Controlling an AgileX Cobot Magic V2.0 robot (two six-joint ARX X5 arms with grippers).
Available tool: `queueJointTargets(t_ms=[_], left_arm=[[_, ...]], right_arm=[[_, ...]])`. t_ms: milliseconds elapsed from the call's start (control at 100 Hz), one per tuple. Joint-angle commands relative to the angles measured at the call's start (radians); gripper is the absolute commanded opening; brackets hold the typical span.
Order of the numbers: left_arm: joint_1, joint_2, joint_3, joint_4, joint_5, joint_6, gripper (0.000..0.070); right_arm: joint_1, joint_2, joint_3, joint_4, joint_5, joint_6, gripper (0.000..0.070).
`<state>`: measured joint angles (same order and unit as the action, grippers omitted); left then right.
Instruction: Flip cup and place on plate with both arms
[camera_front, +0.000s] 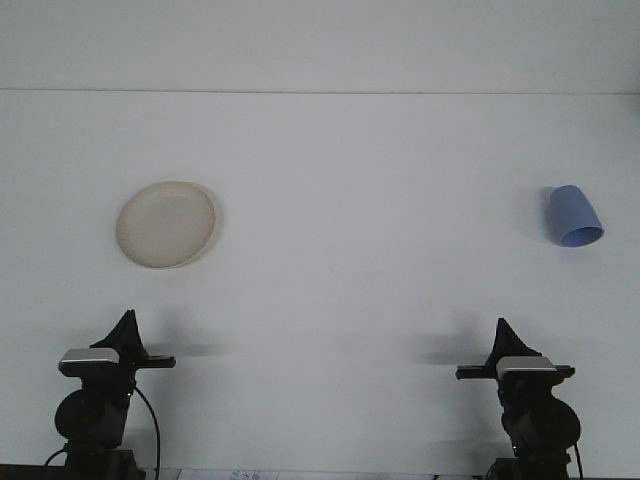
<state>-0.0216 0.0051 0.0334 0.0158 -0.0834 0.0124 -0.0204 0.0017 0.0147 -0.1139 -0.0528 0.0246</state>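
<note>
A round cream plate (166, 223) lies flat on the white table at the left. Far to the right sits a light blue cup (575, 216), its narrow end pointing away and its wider end toward me; whether it is lying down or upside down is unclear. My left gripper (126, 328) rests low at the near left, below the plate and well short of it. At the near right, my right gripper (501, 332) is parked a good way in front of the cup. Each shows as a single dark point with no gap, shut and holding nothing.
The white table (350, 300) runs back to a far edge where a pale wall begins. Cables hang from the left arm's base (95, 420) at the bottom edge of the view.
</note>
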Motion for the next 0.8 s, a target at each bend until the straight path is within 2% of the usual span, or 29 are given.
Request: queueJointTargets(t_ms=[0, 790], left_arm=[[0.002, -0.002, -0.019, 0.013, -0.005, -0.002, 0.0016], [0.002, -0.002, -0.019, 0.013, -0.005, -0.002, 0.0016]], right_arm=[[0.0, -0.001, -0.002, 0.013, 0.0, 0.013, 0.0007], [0.0, -0.001, -0.002, 0.021, -0.002, 0.009, 0.0007]])
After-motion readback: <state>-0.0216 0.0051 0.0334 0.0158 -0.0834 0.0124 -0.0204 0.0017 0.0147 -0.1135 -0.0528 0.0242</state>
